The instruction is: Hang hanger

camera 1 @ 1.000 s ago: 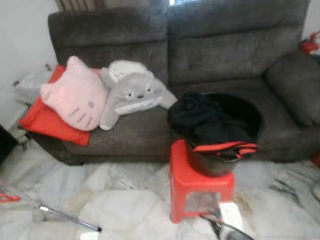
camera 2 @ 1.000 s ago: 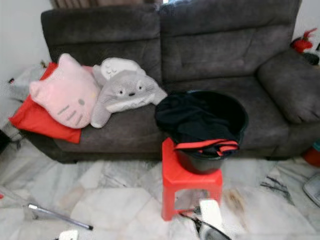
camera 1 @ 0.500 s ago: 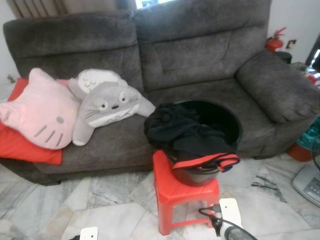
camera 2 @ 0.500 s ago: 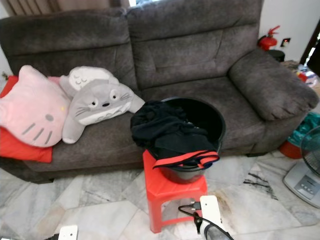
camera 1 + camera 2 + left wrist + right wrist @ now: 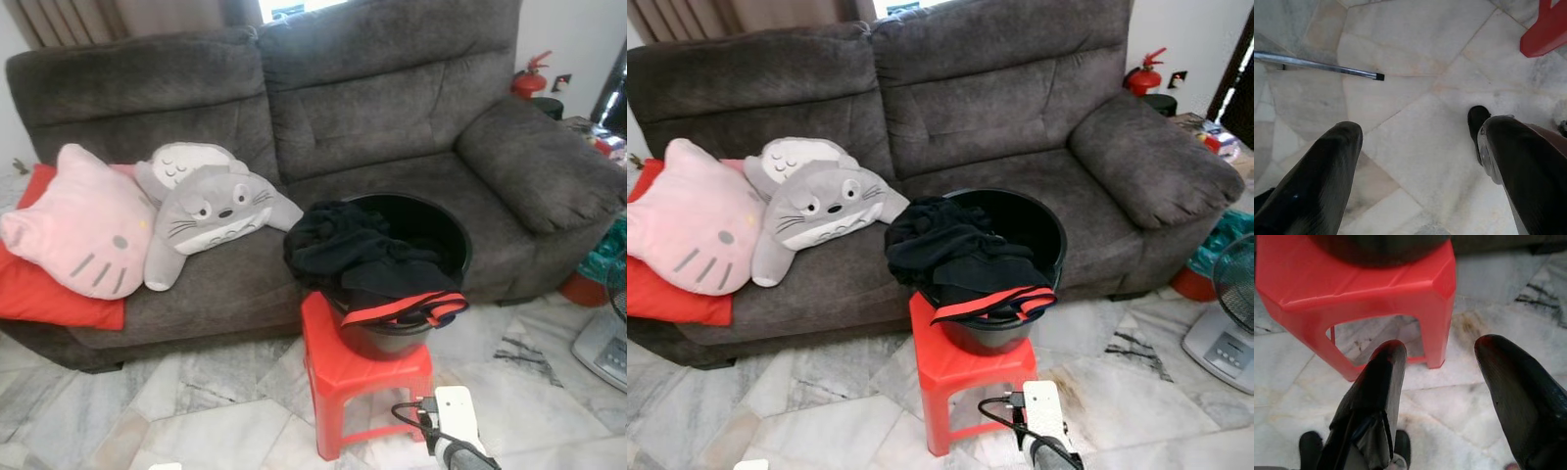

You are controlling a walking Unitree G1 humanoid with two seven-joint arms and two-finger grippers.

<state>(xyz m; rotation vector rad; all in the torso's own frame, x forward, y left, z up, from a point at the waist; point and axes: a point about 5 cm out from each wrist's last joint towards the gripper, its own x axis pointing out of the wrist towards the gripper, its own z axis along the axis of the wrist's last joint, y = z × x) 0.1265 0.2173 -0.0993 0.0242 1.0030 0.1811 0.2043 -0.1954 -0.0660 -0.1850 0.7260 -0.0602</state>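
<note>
A black basin (image 5: 431, 230) stands on a red plastic stool (image 5: 367, 377) in front of a grey sofa (image 5: 392, 108). Dark clothes (image 5: 343, 245) are heaped in it, and a red and dark strip (image 5: 404, 308) lies over its front rim; I cannot tell whether that is a hanger. My right gripper (image 5: 1442, 350) is open, low over the marble floor just in front of the stool (image 5: 1352, 289). My left gripper (image 5: 1418, 129) is open over bare floor tiles, holding nothing. The right arm's white wrist block (image 5: 456, 421) shows beside the stool.
A pink cat cushion (image 5: 78, 230), a grey plush (image 5: 211, 206) and a red cushion (image 5: 59, 304) lie on the sofa's left half. A metal rod (image 5: 1317, 64) lies on the floor. A fan (image 5: 1229, 318) and a fire extinguisher (image 5: 1141, 73) are at the right.
The head camera has swung to the right, so the sofa and stool sit further left in view. The basin, the stool and the cushions have not moved.
</note>
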